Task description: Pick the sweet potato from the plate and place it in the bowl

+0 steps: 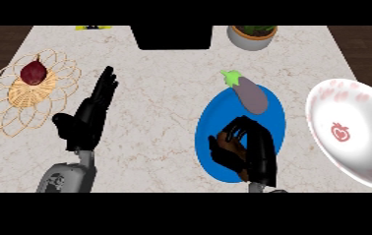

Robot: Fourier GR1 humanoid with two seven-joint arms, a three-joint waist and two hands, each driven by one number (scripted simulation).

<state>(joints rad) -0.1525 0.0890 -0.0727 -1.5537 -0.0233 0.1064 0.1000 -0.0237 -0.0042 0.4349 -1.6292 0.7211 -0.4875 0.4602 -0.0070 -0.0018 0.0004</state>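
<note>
A blue plate (218, 112) lies right of the counter's middle. Over its near part my right hand (254, 153) has its fingers curled round a brown-orange sweet potato (231, 145), most of which the hand hides. A purple eggplant (251, 94) with a green stem rests at the plate's far edge. The white bowl (341, 128), with pink speckles and a red mark inside, stands at the right edge, right of the plate. My left hand (91, 113) rests open on the left, fingers straight and pointing away.
A woven wicker trivet (29, 94) at the far left carries a dark red onion (33, 72). A black box (174, 36) and a potted plant (252, 35) stand along the counter's back edge. A small yellow item (92, 27) lies at the back left.
</note>
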